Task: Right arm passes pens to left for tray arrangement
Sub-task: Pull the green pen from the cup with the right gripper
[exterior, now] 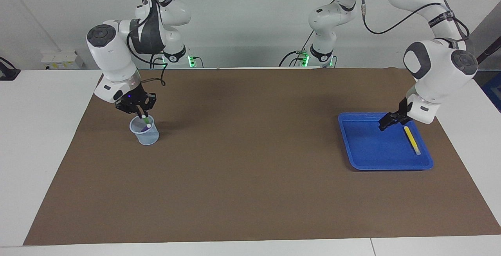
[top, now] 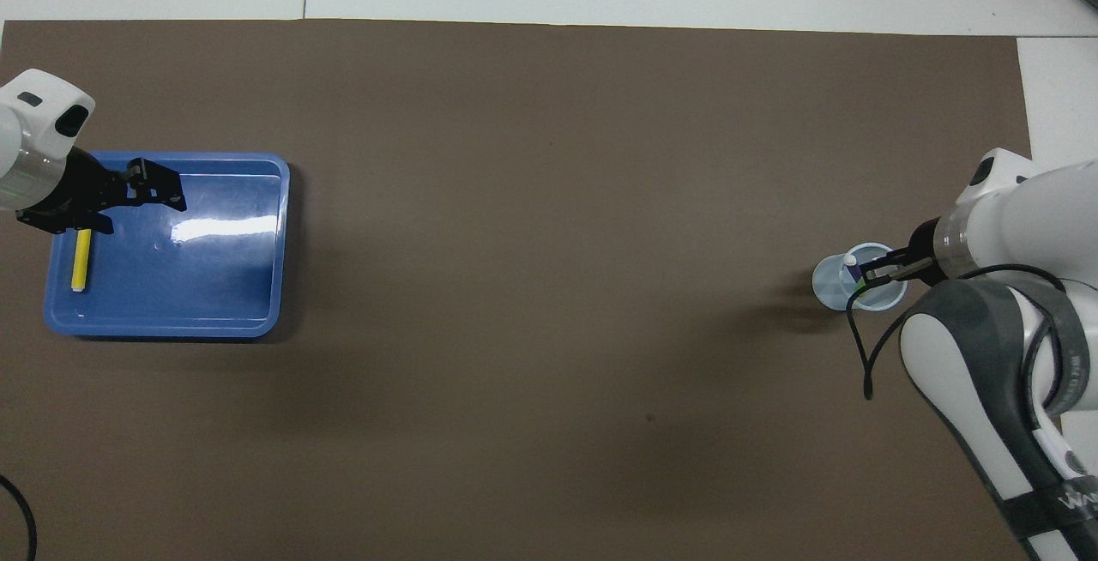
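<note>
The blue tray (exterior: 375,150) lies at the left arm's end of the table. A yellow pen (exterior: 411,140) lies in it, along the side toward the table's end. My left gripper (exterior: 388,123) hangs open and empty high over the tray, beside the yellow pen. In the overhead view the tray (top: 197,286), yellow pen (top: 81,260) and left gripper (top: 159,188) show the same. My right gripper (exterior: 141,114) is at the mouth of a translucent cup (exterior: 148,137), right at the upper end of the green pen (exterior: 147,122). The purple pen (exterior: 144,129) stands in the cup too.
A brown mat (exterior: 250,162) covers the table between the cup and the tray. The right arm's black cable (top: 858,346) hangs beside the cup (top: 825,282). White table edges border the mat.
</note>
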